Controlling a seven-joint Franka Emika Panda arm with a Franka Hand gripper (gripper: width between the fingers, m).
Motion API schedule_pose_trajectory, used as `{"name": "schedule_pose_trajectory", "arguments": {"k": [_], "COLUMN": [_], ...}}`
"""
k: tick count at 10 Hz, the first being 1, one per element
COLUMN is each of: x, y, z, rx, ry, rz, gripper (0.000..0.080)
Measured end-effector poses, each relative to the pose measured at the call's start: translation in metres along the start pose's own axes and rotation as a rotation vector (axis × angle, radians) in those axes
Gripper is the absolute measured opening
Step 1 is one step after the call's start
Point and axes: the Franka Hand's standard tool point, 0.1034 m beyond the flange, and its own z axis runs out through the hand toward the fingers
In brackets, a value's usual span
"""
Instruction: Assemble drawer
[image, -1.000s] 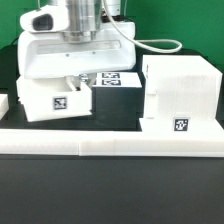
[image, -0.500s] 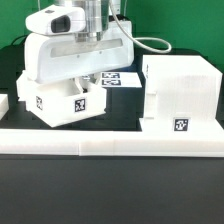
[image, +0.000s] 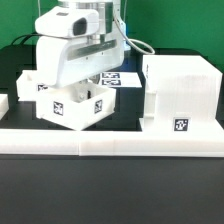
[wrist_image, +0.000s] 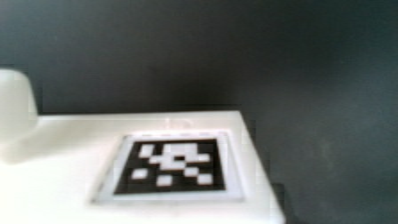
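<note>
Pinching the tilted small box (image: 68, 108), the gripper (image: 86, 86) is half hidden behind its wall.

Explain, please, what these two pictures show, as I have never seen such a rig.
This is a robot arm with a two-finger hand. One picture comes from a camera off the arm, the other from one on the wrist, showing a tag on a white part up close. On the dark table lie white drawer parts: a big housing and a small box, behind a low rail. The hand reaches into the small box and seems to grip it.
</note>
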Motion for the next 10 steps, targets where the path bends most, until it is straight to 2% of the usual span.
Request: {"name": "schedule_pose_trajectory", "arguments": {"k": [2,5,7,10], "x": [-0.004,-0.008,-0.005,-0.011], "y": [0.001,0.002,0.002,0.004], "z": [0.000,0.003,0.004,0.004], "rx": [0.009,0.008,0.017,0.018], "ry": [-0.010,-0.032,-0.051,-0.064], "rz": [-0.106,-0.307,-0.466,-0.554], "gripper": [0.0042,0.0042,0.0042,0.0042]}}
